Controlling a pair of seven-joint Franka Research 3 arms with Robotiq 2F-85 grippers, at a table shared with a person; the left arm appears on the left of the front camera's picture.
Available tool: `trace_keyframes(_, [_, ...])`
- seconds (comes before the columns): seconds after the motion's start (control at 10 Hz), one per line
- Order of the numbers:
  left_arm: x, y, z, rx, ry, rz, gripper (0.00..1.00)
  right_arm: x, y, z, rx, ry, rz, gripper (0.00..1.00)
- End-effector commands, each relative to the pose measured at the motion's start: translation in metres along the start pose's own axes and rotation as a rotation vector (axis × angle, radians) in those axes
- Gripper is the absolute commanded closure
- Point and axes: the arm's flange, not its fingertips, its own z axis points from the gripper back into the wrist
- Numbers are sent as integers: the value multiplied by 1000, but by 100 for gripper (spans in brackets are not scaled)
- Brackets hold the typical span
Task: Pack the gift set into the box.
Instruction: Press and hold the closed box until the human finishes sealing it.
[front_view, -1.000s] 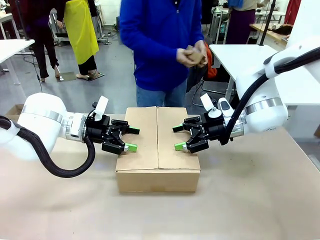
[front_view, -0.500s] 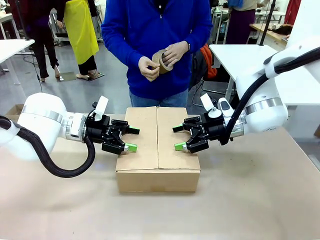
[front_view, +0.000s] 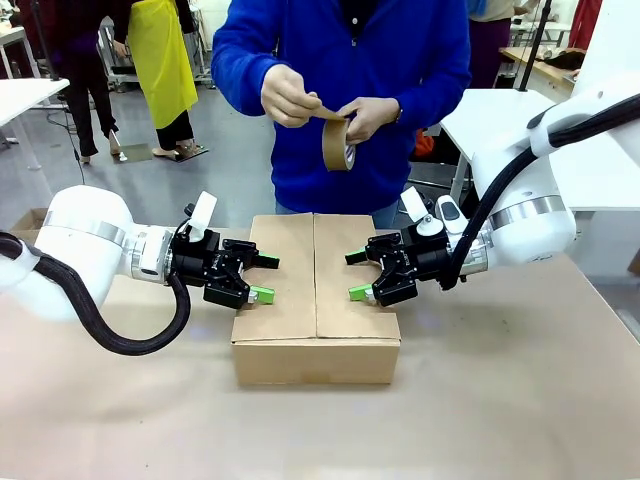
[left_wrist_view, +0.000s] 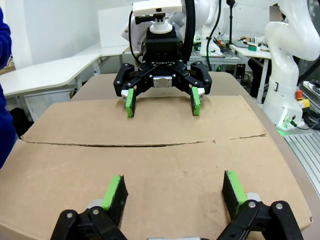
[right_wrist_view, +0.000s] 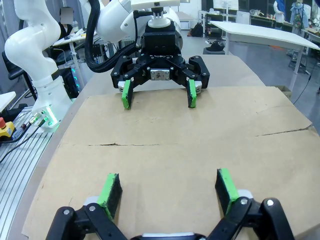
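Pinning box (front_view: 315, 290) flaps w/ both open grippers, L (front_view: 262, 278) & R (front_view: 358, 276), I'm risking flaps springing up if pressure slips.

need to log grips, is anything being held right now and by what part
Both grippers, left and right, are open over the box. The person's hands hold the tape roll and its pulled end.

We see the box (front_view: 315, 300) as plain brown corrugated cardboard, matt and slightly fibrous, its flap edges raw along the middle seam. The worktop (front_view: 500, 400) looks like smooth, matt beige sheet. Both arms wear glossy white plastic shells with brushed metal rings. The left claw (front_view: 262, 278) and right claw (front_view: 356, 275) are matt black with soft-looking green pads. The person's tape roll (front_view: 337, 144) is shiny brown film.
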Motion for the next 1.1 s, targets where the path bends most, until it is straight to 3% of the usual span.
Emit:
trace_keyframes(0.0, [-3,-2,0,0,4,-7,0,-2,1,-1,-1,7,-2,0])
trace_keyframes(1.0, [-3,-2,0,0,4,-7,0,-2,1,-1,-1,7,-2,0])
